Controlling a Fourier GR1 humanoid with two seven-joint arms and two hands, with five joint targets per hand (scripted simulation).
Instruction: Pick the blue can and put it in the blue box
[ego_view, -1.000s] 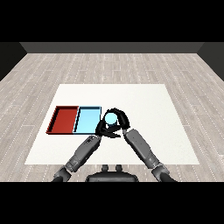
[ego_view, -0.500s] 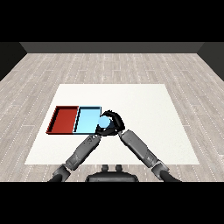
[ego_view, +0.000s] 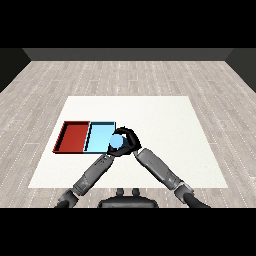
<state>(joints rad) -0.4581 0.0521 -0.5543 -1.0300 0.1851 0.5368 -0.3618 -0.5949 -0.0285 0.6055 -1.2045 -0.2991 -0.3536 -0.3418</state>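
Observation:
The blue can (ego_view: 116, 142) is off the table, with my right hand (ego_view: 131, 139) curled round it from the right. It hangs over the right edge of the light blue tray (ego_view: 98, 135), which lies left of centre on the white table. My left hand (ego_view: 112, 152) sits just below the can, close against the right hand and mostly hidden by it. Both forearms meet in a point at the can.
The red tray (ego_view: 74, 136) lies against the left side of the light blue tray. The white table (ego_view: 165, 125) stretches out to the right and back of the hands. Grey plank floor surrounds it.
My right hand has carried the blue can leftward and slightly nearer, from beside the light blue tray to over its right edge. The left hand has stayed close under it.

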